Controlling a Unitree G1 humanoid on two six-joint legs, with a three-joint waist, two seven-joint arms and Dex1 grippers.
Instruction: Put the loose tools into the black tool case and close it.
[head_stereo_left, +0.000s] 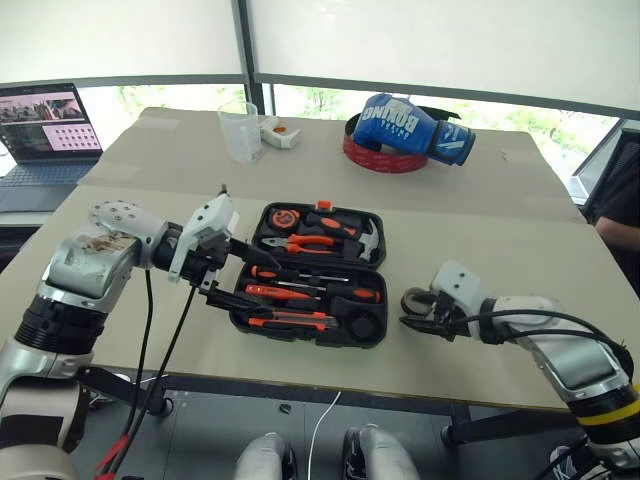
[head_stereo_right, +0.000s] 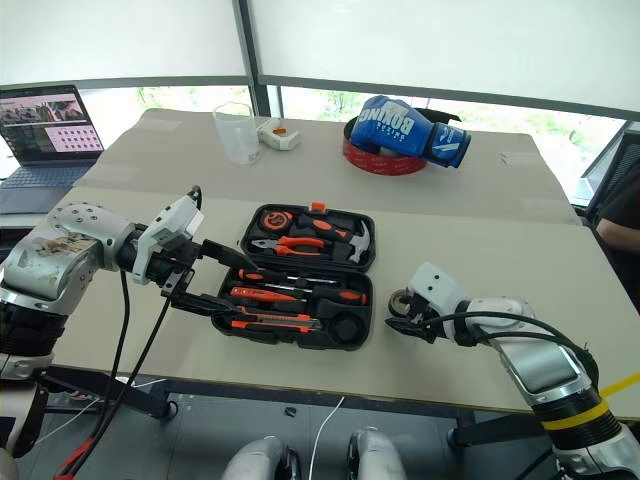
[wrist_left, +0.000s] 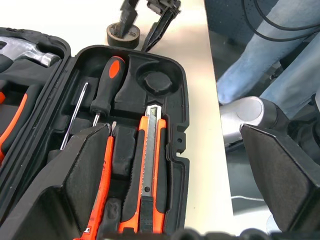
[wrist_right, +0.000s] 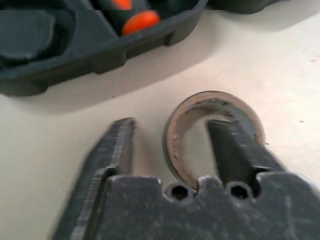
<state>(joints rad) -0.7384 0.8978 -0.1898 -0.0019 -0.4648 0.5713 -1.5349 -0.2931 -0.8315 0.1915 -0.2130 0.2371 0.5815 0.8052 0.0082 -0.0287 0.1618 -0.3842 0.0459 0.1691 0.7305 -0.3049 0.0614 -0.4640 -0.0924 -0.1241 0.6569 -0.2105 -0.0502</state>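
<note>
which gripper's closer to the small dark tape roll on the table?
Right. The right gripper has one finger inside the small dark tape roll, one outside. The left gripper hovers across the black tool case.

A black tool case (head_stereo_left: 268, 322) lies open and flat on the desk, both halves up. Its near half holds two black-and-orange screwdrivers (wrist_left: 106, 86), a slim orange tester (wrist_left: 102, 187) and an orange utility knife (wrist_left: 148, 160). A small dark tape roll (wrist_right: 214, 132) lies on the desk just right of the case.

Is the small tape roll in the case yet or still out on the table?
Out: the tape roll lies flat on the table beside the open tool case, with one finger of the right tool inside its hole.
</note>
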